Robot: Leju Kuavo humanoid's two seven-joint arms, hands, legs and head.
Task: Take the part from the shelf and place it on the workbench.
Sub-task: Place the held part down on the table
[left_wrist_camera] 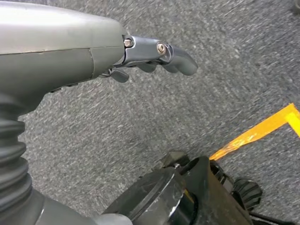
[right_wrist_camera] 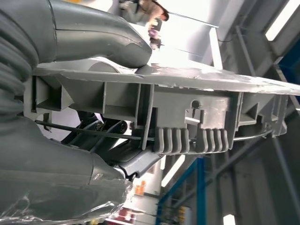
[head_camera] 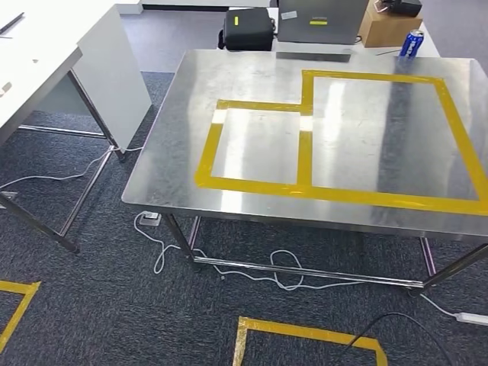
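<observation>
The part (right_wrist_camera: 198, 112) is a flat grey plastic piece with ribs and clips along its edge. My right hand (right_wrist_camera: 95, 37) grips it, thumb across one face and dark fingers (right_wrist_camera: 106, 133) against the other. The workbench (head_camera: 172, 152) is a steel table straight ahead in the head view, with two rectangles marked on it in yellow tape (head_camera: 305, 145). My left hand (left_wrist_camera: 71, 51) hangs over grey carpet with its fingers (left_wrist_camera: 169, 54) stretched out and nothing in them.
A white table (head_camera: 46, 46) stands at the left. Beyond the bench's far edge are a black bag (head_camera: 247, 29), a grey laptop (head_camera: 319, 23), a cardboard box (head_camera: 388, 29) and a blue can (head_camera: 411, 43). Cables (head_camera: 230, 271) and yellow floor tape (head_camera: 305, 332) lie on the carpet.
</observation>
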